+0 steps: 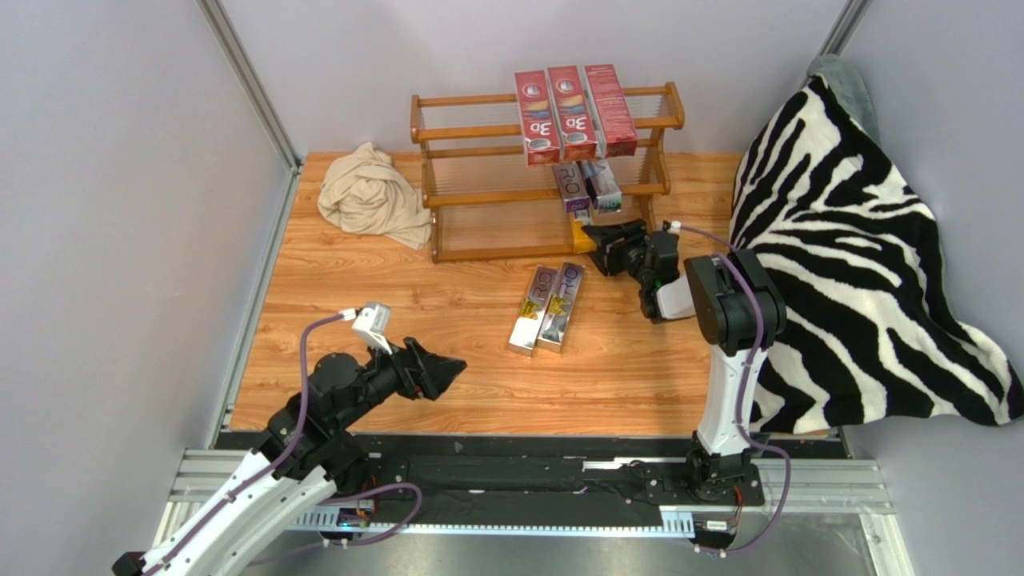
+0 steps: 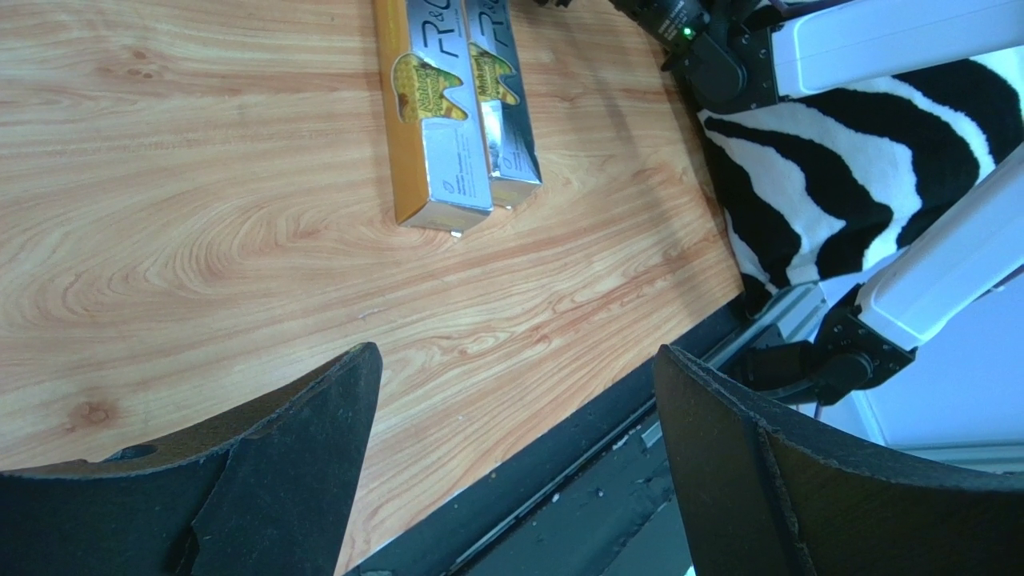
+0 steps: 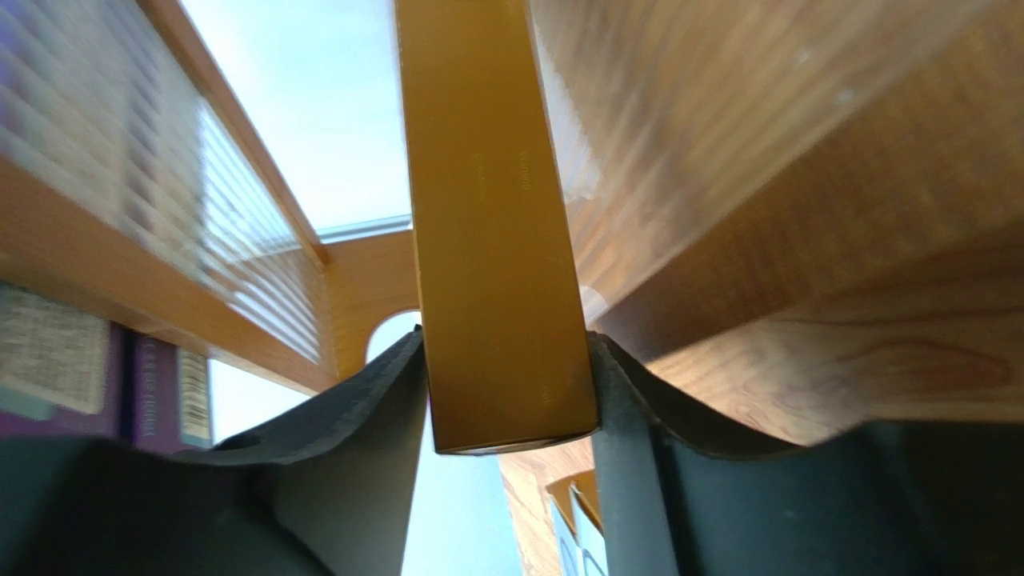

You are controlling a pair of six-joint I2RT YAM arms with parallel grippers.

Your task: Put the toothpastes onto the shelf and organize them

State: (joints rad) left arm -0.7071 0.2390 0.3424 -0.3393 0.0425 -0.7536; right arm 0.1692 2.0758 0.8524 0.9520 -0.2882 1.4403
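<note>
the right gripper (image 1: pixel 605 244) is opening around the orange box (image 3: pixel 493 216), low at the shelf's (image 1: pixel 481 197) right end. three red boxes (image 1: pixel 575 114) sit on the shelf's top. two shiny boxes (image 1: pixel 547 309) lie in front of the shelf, and further out the left gripper (image 2: pixel 517 360) hangs wide apart.

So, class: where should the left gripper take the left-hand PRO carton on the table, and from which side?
Probably the near end, from above, across its width: the carton lies flat, a neighbour touches one long side, but that end juts slightly past.
</note>
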